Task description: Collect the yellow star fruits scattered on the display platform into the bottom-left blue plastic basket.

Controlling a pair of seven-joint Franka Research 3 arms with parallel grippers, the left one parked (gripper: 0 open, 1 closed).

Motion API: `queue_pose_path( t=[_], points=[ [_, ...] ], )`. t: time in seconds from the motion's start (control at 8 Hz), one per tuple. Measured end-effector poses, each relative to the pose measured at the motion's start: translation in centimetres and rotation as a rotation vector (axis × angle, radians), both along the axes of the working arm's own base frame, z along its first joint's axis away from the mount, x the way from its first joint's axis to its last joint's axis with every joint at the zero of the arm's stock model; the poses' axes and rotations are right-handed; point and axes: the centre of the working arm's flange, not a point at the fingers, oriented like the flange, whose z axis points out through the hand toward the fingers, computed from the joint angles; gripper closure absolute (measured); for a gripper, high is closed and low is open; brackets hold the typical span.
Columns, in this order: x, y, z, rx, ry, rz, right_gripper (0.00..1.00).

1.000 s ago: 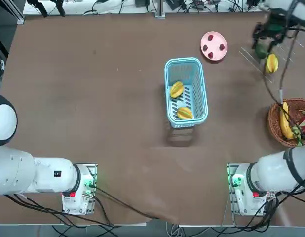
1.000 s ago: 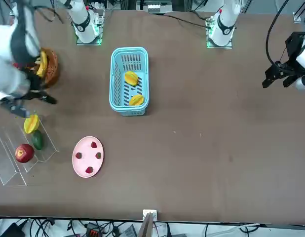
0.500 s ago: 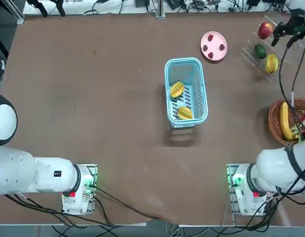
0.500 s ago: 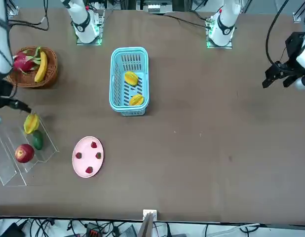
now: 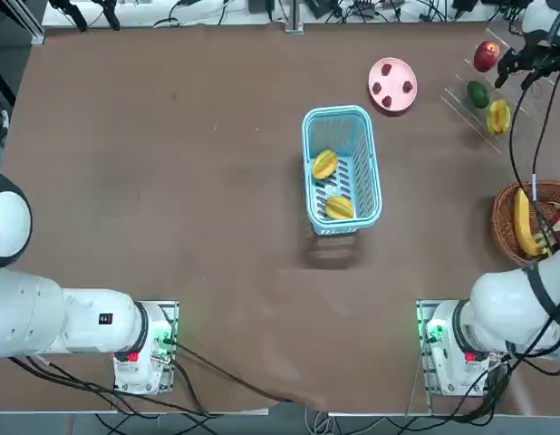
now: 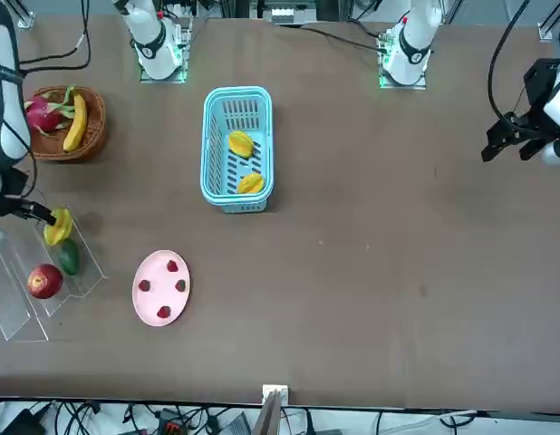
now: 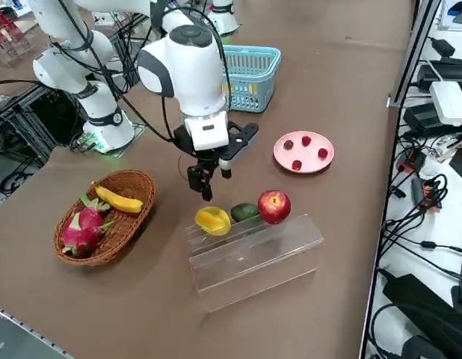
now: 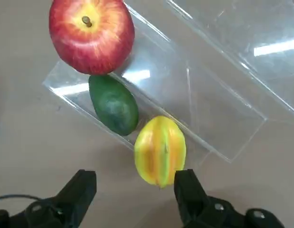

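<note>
One yellow star fruit lies on the low step of the clear display platform. My right gripper hangs open just above and beside it, on the wicker basket's side, holding nothing. One fingertip is close to the fruit's end. Two more star fruits lie inside the blue plastic basket at mid-table.
A green fruit and a red apple share the platform, right beside the star fruit. A pink plate with red berries sits between platform and basket. A wicker basket holds a banana and a dragon fruit.
The right arm swung off from over the platform and wicker basket toward the table's right edge, then brought its gripper in beside the star fruit. The fingers stayed open.
</note>
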Motion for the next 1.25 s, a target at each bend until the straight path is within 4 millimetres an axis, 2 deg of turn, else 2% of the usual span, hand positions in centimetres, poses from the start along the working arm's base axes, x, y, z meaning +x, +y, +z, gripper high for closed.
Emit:
queue_pose_path(
  t=[0.38,0.62,1.25],
  points=[
    [-0.3,-1.1,0.3,-0.002,-0.005,-0.019,0.00],
    [-0.9,-2.2,-0.4,0.003,0.009,-0.066,0.00],
    [-2.8,-5.0,-5.5,0.032,0.088,-0.124,0.00]
  ],
)
